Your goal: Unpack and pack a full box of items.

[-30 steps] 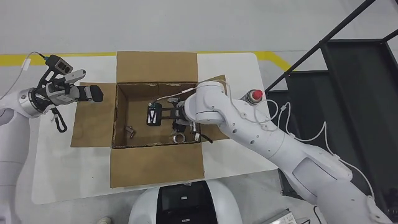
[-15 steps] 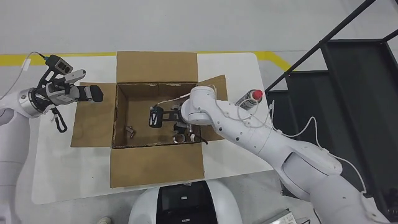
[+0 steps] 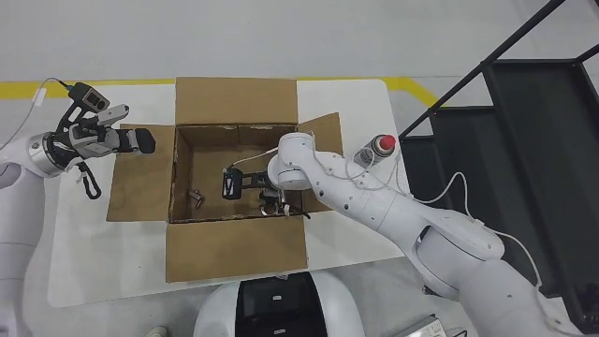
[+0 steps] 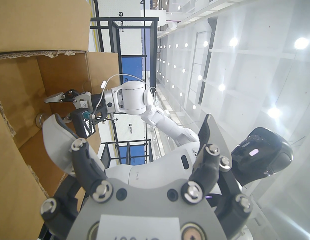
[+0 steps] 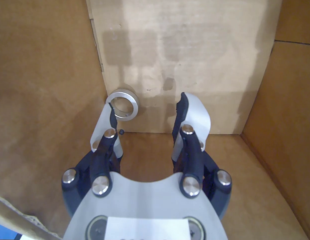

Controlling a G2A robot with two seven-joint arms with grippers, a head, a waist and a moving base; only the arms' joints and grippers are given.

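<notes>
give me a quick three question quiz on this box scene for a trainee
1. True or false: the right tool is shut on the silver metal ring.
2. Where is the left tool relative to the brown cardboard box? A: down inside it. B: above its opened side flap, outside the walls. C: under it.
3. Fill in: the left tool's jaws stand ____.

Key
1. False: it is open, and the ring lies on the box floor near one finger.
2. B
3. open
</notes>
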